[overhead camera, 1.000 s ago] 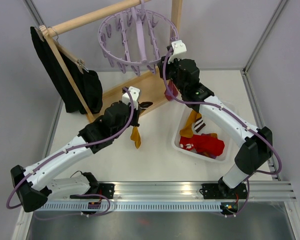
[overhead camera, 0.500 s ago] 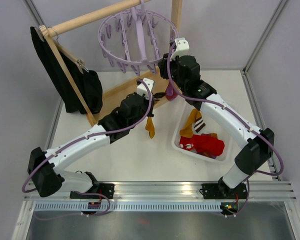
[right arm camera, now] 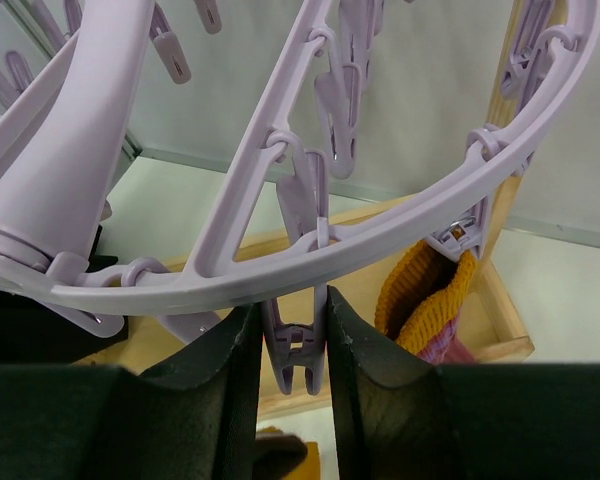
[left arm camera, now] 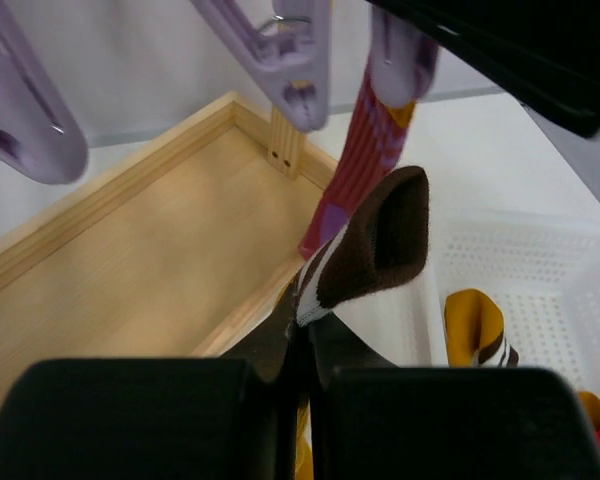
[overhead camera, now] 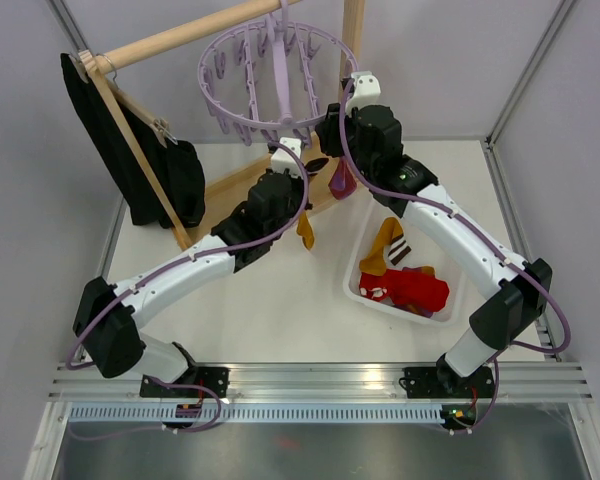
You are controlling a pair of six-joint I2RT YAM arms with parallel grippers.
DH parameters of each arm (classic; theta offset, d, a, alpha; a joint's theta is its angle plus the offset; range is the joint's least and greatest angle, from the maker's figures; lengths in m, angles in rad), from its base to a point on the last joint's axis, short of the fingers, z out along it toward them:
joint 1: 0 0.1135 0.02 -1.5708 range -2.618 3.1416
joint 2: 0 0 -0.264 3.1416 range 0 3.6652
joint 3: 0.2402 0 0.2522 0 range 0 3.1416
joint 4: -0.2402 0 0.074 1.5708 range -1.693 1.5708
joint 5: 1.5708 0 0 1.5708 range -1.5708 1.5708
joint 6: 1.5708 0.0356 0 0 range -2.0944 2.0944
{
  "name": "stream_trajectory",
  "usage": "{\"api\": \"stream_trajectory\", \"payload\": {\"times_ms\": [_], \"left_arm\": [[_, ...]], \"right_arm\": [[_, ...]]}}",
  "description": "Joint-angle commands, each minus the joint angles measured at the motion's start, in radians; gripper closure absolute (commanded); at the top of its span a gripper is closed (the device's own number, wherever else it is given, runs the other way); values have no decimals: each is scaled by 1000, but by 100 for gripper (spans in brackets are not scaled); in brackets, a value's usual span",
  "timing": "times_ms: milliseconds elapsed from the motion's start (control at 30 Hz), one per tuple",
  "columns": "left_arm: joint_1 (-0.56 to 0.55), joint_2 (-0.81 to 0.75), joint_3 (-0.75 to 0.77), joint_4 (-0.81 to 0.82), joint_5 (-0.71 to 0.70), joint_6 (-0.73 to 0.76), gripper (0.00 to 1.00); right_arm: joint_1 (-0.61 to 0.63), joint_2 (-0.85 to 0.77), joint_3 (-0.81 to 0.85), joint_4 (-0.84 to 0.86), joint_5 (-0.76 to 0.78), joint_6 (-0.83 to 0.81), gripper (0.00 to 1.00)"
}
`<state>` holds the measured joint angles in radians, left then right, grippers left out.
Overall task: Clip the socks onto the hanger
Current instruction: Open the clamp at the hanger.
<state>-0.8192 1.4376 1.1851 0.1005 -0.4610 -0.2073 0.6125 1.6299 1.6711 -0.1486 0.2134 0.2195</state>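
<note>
The lavender hanger (overhead camera: 275, 80) hangs from the wooden rack. My left gripper (overhead camera: 302, 172) is shut on a mustard sock with a brown and white end (overhead camera: 305, 228), held up just below the ring's near pegs; in the left wrist view the gripper (left arm camera: 305, 350) pinches the sock (left arm camera: 380, 235) under a peg (left arm camera: 292, 62). My right gripper (overhead camera: 327, 135) is shut on a peg (right arm camera: 297, 350) under the ring (right arm camera: 380, 240), its fingers (right arm camera: 230, 360) squeezing it. A red-purple sock with a mustard cuff (overhead camera: 342, 180) hangs clipped beside it (right arm camera: 425, 295).
A white basket (overhead camera: 352, 272) at the right holds a red sock (overhead camera: 412, 288) and a mustard sock (overhead camera: 384, 246). The wooden rack's base (overhead camera: 242, 185) lies under both grippers. A black garment (overhead camera: 140, 150) hangs on a wooden hanger at the left.
My left arm has reached forward and slightly right, carrying the mustard sock closer to the hanger. My right gripper has edged slightly up at the ring.
</note>
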Motion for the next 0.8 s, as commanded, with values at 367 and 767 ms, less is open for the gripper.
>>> {"api": "stream_trajectory", "payload": {"times_ms": [367, 767], "left_arm": [[61, 38, 64, 71, 48, -90, 98], [63, 52, 73, 99, 59, -126, 98]], "right_arm": [[1, -1, 93, 4, -12, 43, 100], [9, -8, 90, -9, -11, 41, 100]]}}
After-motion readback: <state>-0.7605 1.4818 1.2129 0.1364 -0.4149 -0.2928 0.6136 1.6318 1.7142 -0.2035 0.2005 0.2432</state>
